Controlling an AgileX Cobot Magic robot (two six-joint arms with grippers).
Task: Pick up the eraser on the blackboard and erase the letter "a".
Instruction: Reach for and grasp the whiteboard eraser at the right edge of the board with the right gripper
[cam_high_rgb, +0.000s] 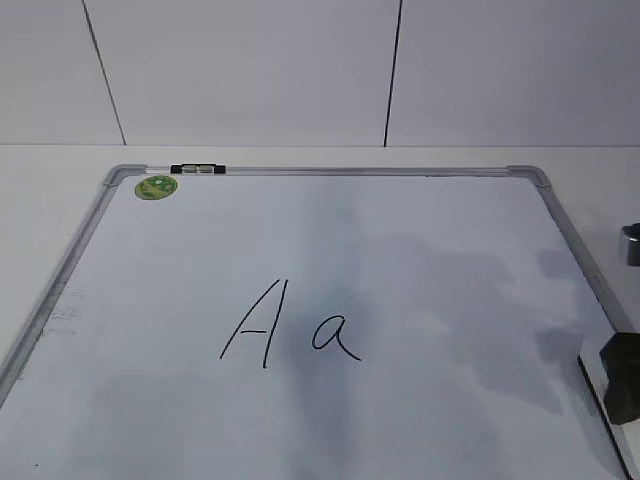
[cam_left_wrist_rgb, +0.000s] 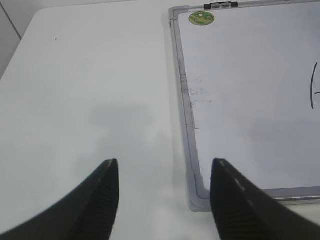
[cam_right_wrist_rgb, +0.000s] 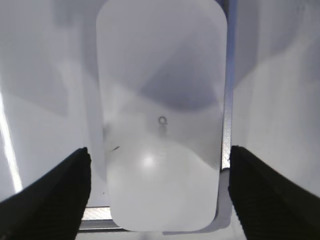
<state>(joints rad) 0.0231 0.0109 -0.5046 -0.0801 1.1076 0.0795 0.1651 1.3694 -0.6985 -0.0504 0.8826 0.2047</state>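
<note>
Between right claw (cam_right_wrist_rgb: 159, 192): eraser (cam_right_wrist_rgb: 160, 115)

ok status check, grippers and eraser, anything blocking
Right gripper open, straddling the eraser, not gripped yet. Left gripper open, empty, over the table by the blackboard edge. Letter "a" intact, nothing in the way.

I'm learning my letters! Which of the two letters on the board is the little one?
The small letter "a", right of the capital "A". It is low and round with a tail; the capital is taller and pointed.
</note>
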